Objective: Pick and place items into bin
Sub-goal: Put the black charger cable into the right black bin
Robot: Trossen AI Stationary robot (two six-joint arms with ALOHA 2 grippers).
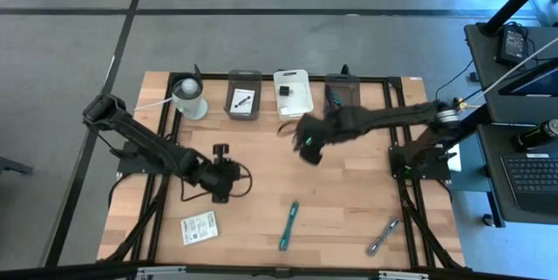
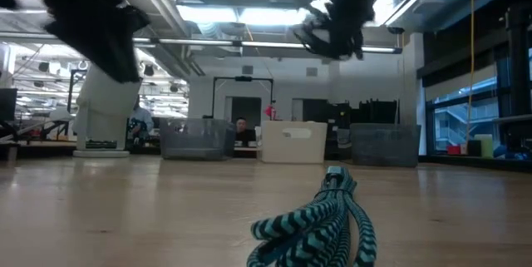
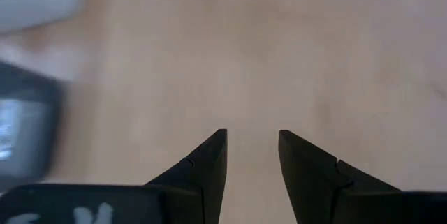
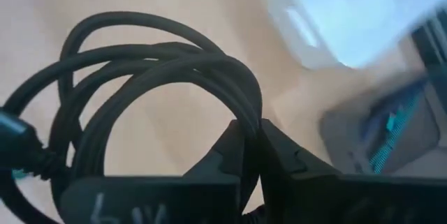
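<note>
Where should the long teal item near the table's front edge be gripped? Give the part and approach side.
Grip the teal item at mid-length, from straight above, fingers closing across its narrow width. It lies flat, long and slim, with bare table on both long sides. The left gripper is open; the right gripper is shut on the black cable.

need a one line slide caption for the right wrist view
Right gripper shut on a black coiled cable, lifted above the wooden table, with a white bin ahead.
</note>
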